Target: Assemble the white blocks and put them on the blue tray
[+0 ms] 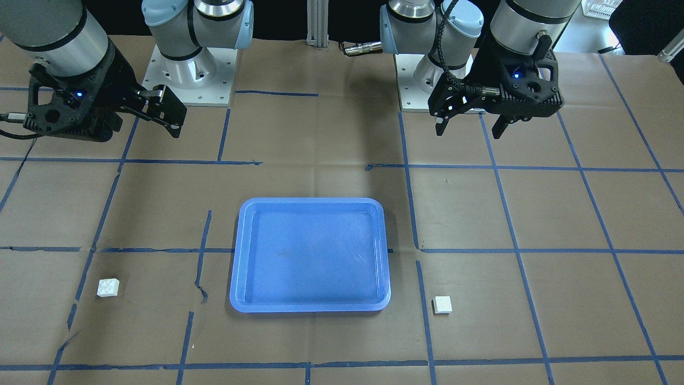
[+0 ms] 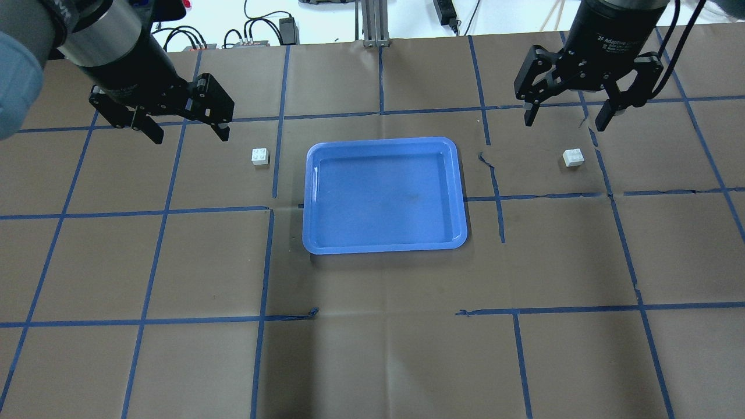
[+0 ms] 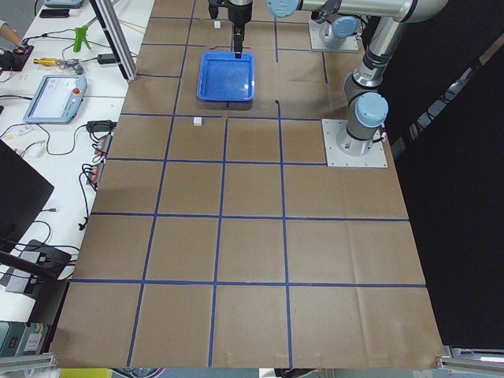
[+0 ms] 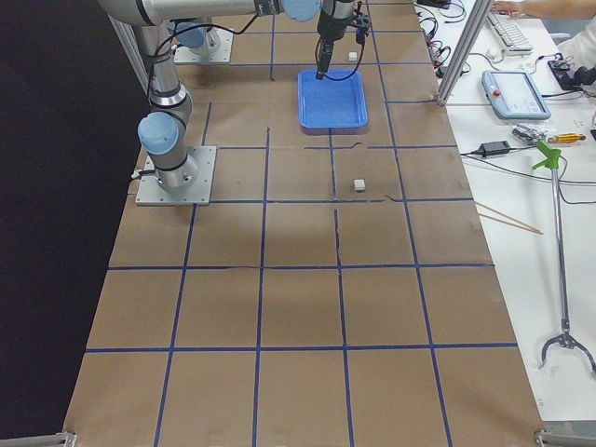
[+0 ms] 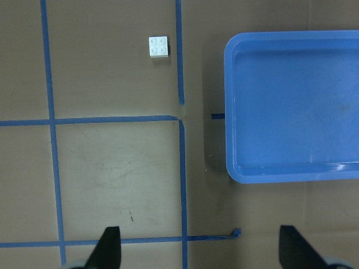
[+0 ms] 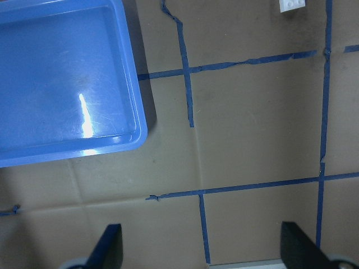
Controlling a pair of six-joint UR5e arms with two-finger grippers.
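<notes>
Currently left end effector [image 2: 189, 137] hangs above the counter [image 2: 372, 349], jaws apart, empty; nearest white block [image 2: 260, 156] lies tray-side of it, beside the blue tray [image 2: 384, 141]. Right of the tray, second white block [image 2: 573, 157] lies near right end effector [image 2: 564, 123], likewise spread, empty.

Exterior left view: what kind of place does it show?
Probably a robotics lab: the left arm is bolted to a paper-covered table gridded with blue tape, and a side bench holds a teach pendant.
</notes>
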